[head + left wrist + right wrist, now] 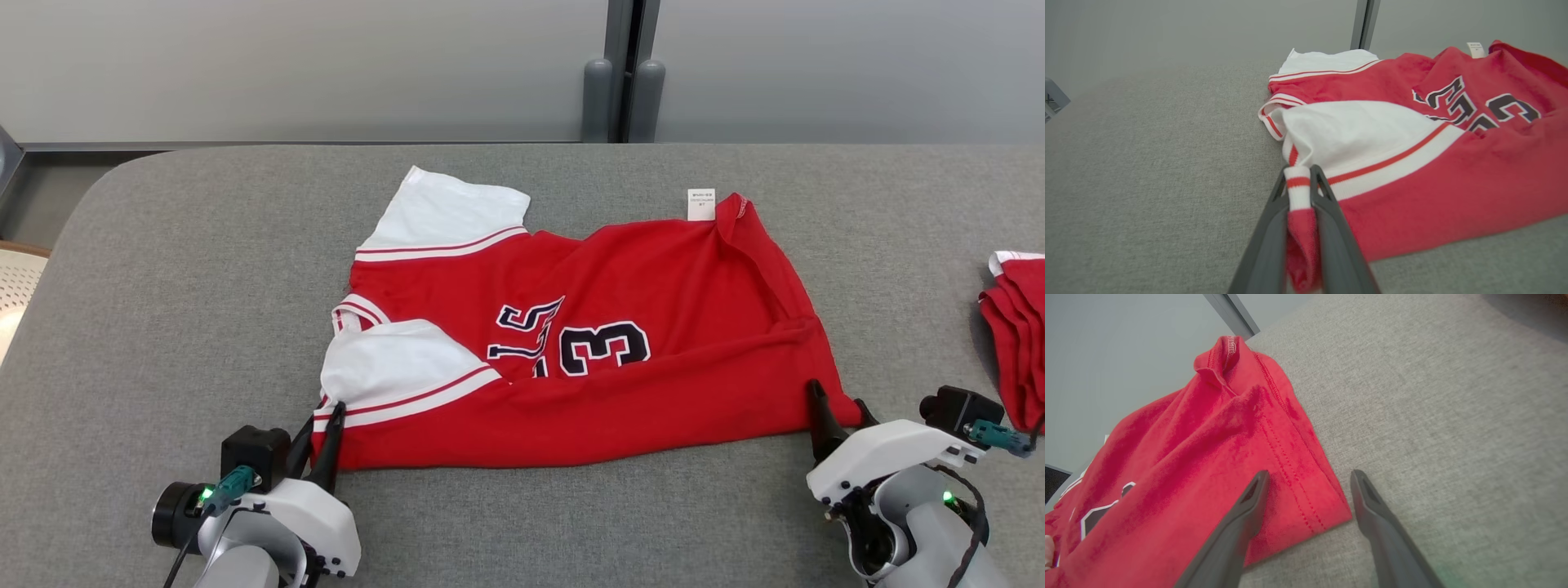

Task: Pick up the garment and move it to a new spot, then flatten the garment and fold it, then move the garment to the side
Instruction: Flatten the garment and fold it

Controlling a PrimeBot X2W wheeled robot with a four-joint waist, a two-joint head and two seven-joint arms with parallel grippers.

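Garment (pixel 653 286) lengthwise left-right, neck leftward, left fingers (pixel 1331 228) pinching its edge, right fingers (pixel 1237 526) spread

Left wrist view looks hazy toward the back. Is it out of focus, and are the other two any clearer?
Left wrist view: the garment by the left gripper is fairly crisp, the far table fades to haze. Head view: even soft light, sharp throughout, faint shadows only. Right wrist view: tilted, cloth sharp, dark patch at top right, green tint at bottom right.
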